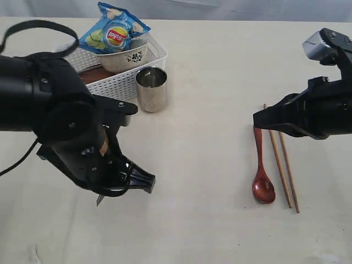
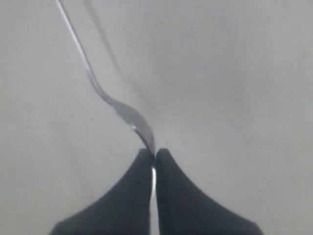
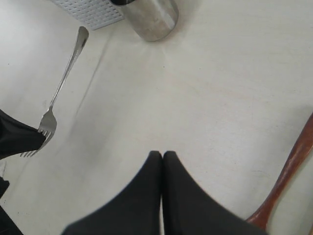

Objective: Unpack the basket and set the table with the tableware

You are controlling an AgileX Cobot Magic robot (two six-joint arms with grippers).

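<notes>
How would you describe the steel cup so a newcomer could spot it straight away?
Start at the white lattice basket in the upper left of the exterior view. Just outside its lower right corner stands the steel cup, upright on the table. It is the only shiny metal cylinder; the nearby bowl sits inside the basket, cream with flowers.

basket (image 1: pixel 118 82): back left on table (image 1: pixel 209 71)
bag (image 1: pixel 113 33), bowl (image 1: pixel 125 59): in basket, bag on bowl
cup (image 1: pixel 151 88): just beside basket, front right
fork (image 3: pixel 63 83): front left
spoon (image 1: pixel 262 176): right side
chopsticks (image 1: pixel 283 159): just right of spoon
</notes>
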